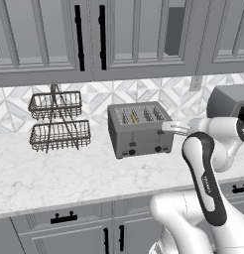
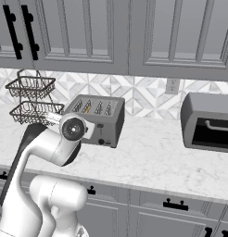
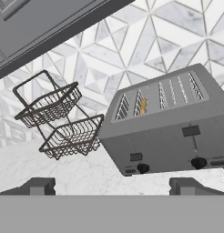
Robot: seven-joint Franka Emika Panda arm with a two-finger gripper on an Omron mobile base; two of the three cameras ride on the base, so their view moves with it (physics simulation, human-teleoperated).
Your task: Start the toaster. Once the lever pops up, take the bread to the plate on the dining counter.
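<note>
Toaster point(image 3: 166, 125) ahead of wide-apart gripper point(image 3: 111, 186) jaws.

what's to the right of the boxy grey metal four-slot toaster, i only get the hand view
observer: a larger grey box appliance with a dark front opening stands on the same white marble counter, apart from the toaster.
operator: ok and how close is the hand to the toaster
observer: the open two-finger gripper hangs out in front of the toaster, near its top height, touching nothing.
operator: anything on the wall between toaster and that box
observer: a small pale wall outlet sits on the patterned tiles, just under the grey cabinets.
</note>
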